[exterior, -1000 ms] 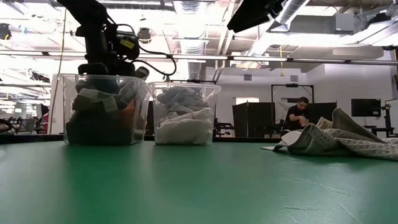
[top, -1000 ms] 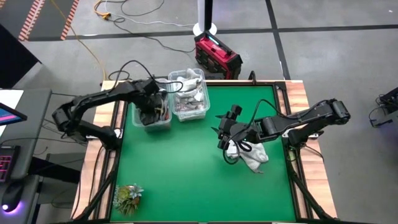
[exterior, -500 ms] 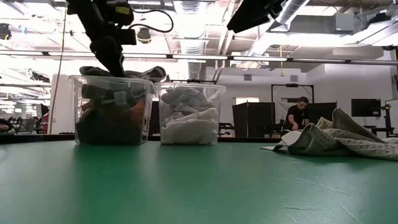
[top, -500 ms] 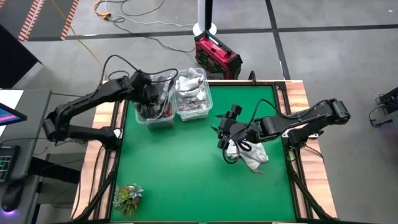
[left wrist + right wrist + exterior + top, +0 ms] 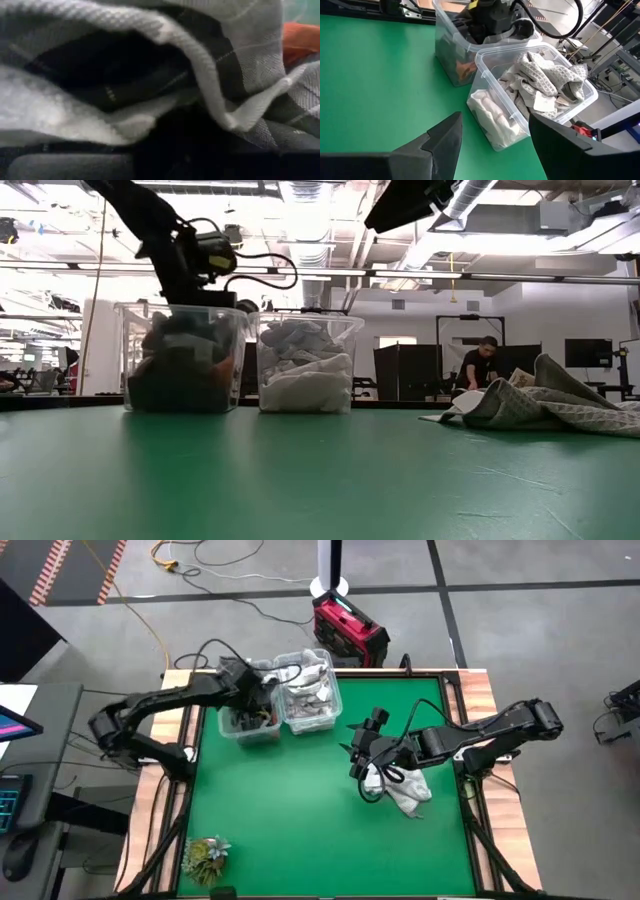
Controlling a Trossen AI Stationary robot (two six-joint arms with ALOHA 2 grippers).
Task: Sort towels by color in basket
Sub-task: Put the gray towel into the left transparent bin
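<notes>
Two clear bins are set side by side at the far left of a green mat, with a workshop seen behind. The left gripper is plunged into the dark-towel bin; its fingers are buried in plaid cloth, nearly closed. The right gripper hangs spread wide beside a plaid towel.

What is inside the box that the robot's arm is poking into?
The left gripper is down in the left box, which holds dark towels, a plaid one and an orange one. The towels hide whatever lies at the bottom.
</notes>
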